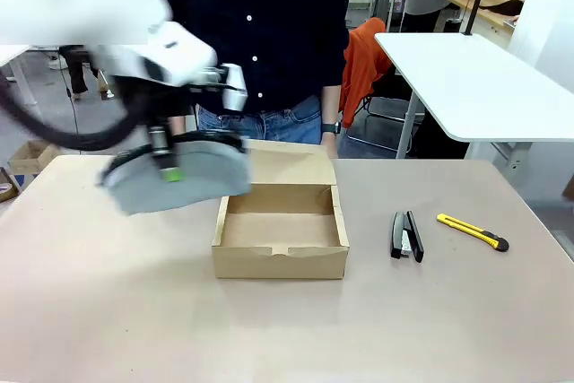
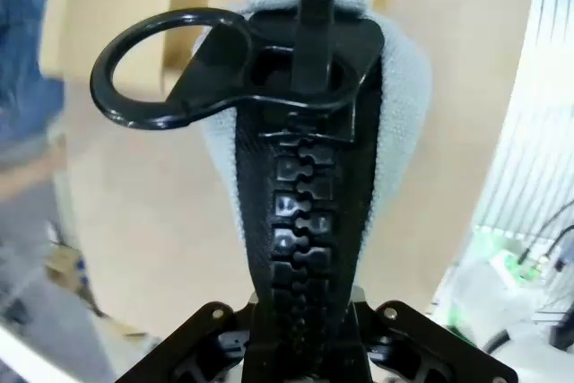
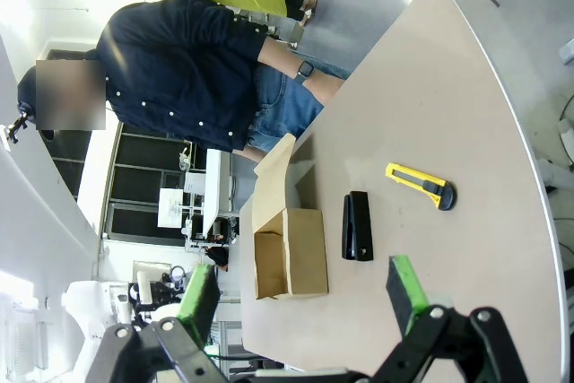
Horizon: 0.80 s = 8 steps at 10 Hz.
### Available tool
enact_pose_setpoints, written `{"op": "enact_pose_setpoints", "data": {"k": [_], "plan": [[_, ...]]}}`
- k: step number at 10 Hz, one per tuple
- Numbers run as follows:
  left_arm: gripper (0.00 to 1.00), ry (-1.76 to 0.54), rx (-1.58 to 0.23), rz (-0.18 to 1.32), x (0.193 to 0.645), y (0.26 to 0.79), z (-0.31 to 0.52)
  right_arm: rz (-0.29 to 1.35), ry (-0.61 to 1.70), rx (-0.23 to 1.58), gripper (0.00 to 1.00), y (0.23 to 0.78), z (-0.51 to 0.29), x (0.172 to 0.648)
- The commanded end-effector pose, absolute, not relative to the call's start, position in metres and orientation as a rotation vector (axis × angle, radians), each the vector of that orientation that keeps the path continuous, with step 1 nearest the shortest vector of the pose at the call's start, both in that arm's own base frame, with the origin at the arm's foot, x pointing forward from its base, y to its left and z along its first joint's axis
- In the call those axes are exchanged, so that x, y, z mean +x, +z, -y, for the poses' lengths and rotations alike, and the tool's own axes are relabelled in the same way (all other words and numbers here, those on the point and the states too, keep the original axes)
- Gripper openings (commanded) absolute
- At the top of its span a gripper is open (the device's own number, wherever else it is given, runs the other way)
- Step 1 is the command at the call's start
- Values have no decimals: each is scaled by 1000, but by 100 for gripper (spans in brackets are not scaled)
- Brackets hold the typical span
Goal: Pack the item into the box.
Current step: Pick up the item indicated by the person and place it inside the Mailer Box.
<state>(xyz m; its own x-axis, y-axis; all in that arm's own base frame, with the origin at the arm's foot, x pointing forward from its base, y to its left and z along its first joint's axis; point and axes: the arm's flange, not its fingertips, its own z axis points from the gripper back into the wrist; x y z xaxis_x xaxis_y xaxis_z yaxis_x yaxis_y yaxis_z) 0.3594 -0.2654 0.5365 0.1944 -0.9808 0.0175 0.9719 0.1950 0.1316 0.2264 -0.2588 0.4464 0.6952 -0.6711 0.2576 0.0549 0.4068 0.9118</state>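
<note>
The grey-blue pouch (image 1: 193, 181) hangs in the air just left of the box, held by its black zipper edge. My left gripper (image 1: 167, 166) is shut on it from above. In the left wrist view the zipper (image 2: 300, 221) runs up between my fingers, with a ring pull (image 2: 170, 65) at its far end. The brown cardboard box (image 1: 281, 262) stands open at the table's middle, its lid flap (image 1: 287, 163) folded back toward the person. My right gripper (image 3: 302, 293) is open, high above the table, with the box (image 3: 300, 262) ahead of it.
A black stapler (image 1: 406, 235) and a yellow utility knife (image 1: 473, 230) lie right of the box. A person in a dark shirt (image 1: 260, 33) stands at the far edge behind the box. A white table (image 1: 475, 78) stands at the back right.
</note>
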Motion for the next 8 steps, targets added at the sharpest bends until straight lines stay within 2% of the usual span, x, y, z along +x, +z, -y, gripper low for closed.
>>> {"op": "enact_pose_setpoints", "data": {"k": [1,4,5,6,7,8], "plan": [[7,-1480,236,146,409,540,317,710,-483,1076,100,447,260,228],[7,-1665,307,126,428,516,396,710,-483,1076,100,447,260,228],[7,-1673,336,101,433,504,409,710,-483,1076,100,447,260,228],[7,-1614,333,4,437,497,417,710,-483,1076,100,447,260,228],[7,-1665,301,128,427,503,405,710,-483,1076,100,447,260,228],[7,-1665,301,128,427,503,405,710,-483,1076,100,447,260,228]]}}
